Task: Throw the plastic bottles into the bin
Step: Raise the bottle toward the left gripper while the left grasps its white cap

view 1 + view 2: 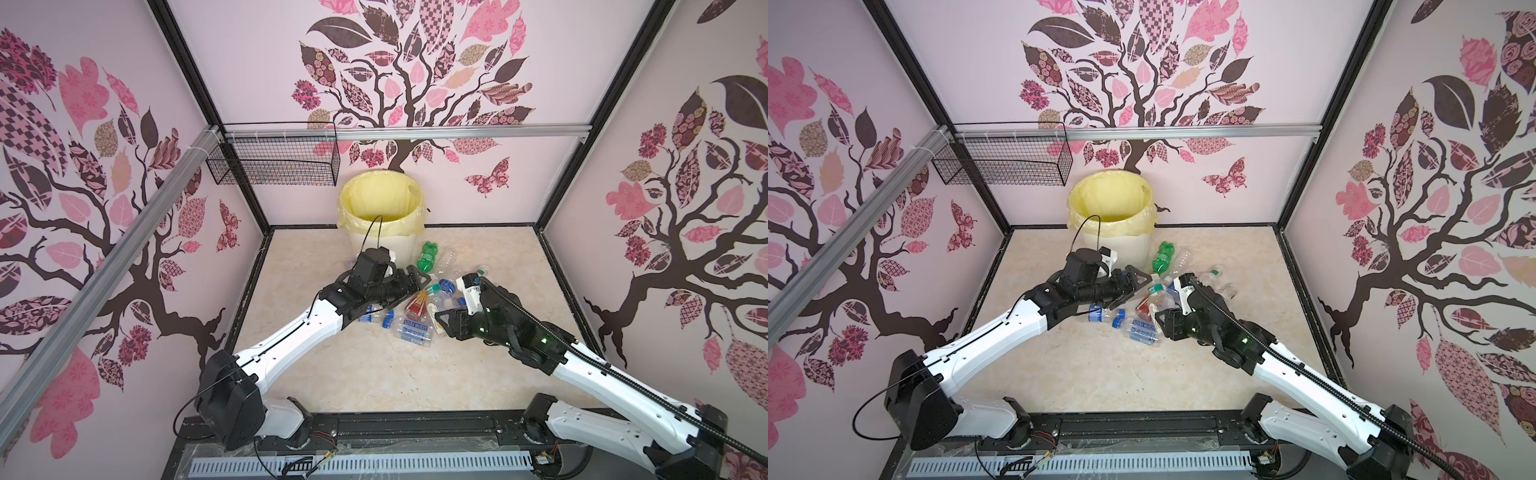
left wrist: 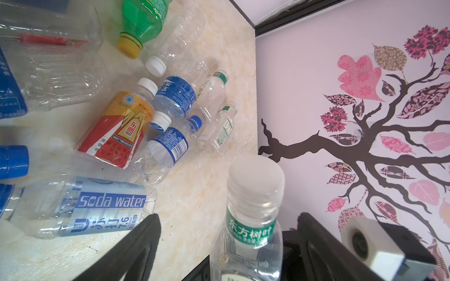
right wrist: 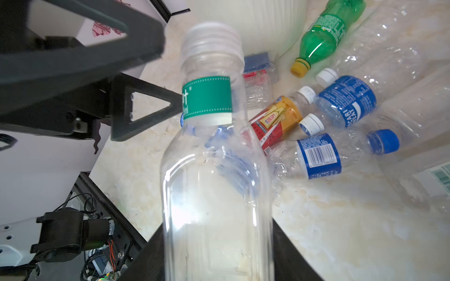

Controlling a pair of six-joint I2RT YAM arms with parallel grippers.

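The right gripper [image 1: 444, 320] is pinched on the lower body of 1 clear bottle [image 3: 214, 170] with a green neck band and a pale cap. The cap end is raised and points away from the wrist. The left gripper [image 1: 415, 282] is spread wide. In the left wrist view that same bottle shows between its 2 fingers [image 2: 143, 243], with a gap on each side (whether either finger touches it lower down I cannot tell). In the right wrist view, 1 triangular fingertip of the left gripper sits right at the green band.

The other plastic bottles [image 1: 411, 332] lie on their sides in a loose heap on the worktop [image 1: 332, 374]. In both top views the heap is between and partly under the 2 grippers, just in front of the bin's foot and to its right. Nearest the bin is a green bottle [image 2: 141, 24] with a yellow cap. Further into the heap are an amber-red labelled bottle [image 2: 117, 131], a soda water bottle [image 2: 97, 206] and several blue-labelled bottles [image 3: 345, 99].

The bin [image 1: 395, 245] stands upright against the back wall, well apart from the held bottle. A pale yellow bag [image 1: 353, 199] is folded over its rim. A black wire basket [image 1: 274, 162] hangs on the wall above it and to the left.
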